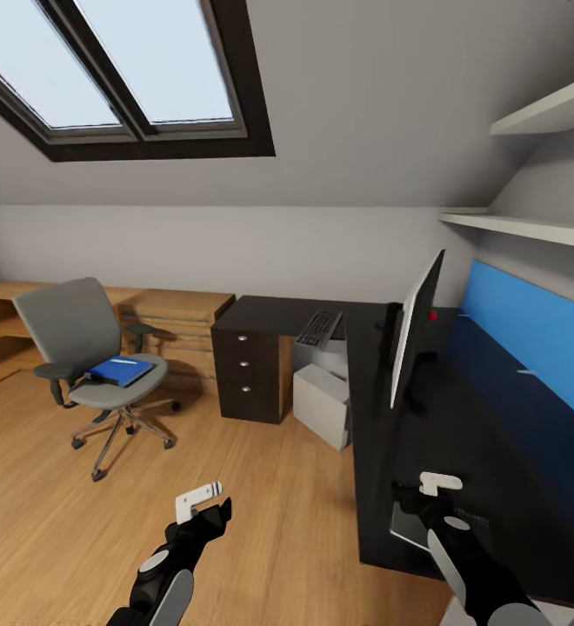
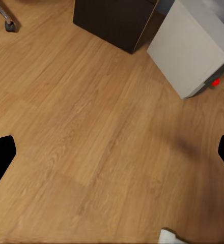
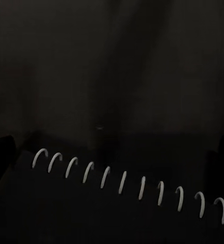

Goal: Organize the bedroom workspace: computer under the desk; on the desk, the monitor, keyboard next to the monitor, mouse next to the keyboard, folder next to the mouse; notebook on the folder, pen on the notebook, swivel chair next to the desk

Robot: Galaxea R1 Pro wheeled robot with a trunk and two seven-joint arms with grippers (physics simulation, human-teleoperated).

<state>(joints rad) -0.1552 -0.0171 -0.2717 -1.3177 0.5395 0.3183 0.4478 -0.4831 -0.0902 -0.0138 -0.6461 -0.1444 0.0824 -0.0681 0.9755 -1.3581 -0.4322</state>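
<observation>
The grey swivel chair (image 1: pixel 74 335) stands on the floor left of the black desk (image 1: pixel 496 461). On its seat lies the blue folder (image 1: pixel 120 371) with the slim white pen (image 1: pixel 123 361) on top. The monitor (image 1: pixel 413 330), seen edge-on, and the keyboard (image 1: pixel 320 329) are on the desk, and the computer (image 1: pixel 322 404) (image 2: pixel 186 48) sits under it. My right gripper (image 1: pixel 413 502) (image 3: pixel 112 152) is open just above the grey spiral-bound notebook (image 1: pixel 409 529) (image 3: pixel 91 218) at the desk's near edge. My left gripper (image 1: pixel 220 513) (image 2: pixel 112 155) hangs open over bare floor. The mouse is out of view.
A dark three-drawer unit (image 1: pixel 252 365) (image 2: pixel 114 20) holds up the desk's left end. Low light-wood cabinets (image 1: pixel 174 317) run along the back wall behind the chair. A blue wall panel (image 1: pixel 530 335) and white shelves (image 1: pixel 530 228) back the desk. One chair caster (image 2: pixel 9 24) is on the plank floor.
</observation>
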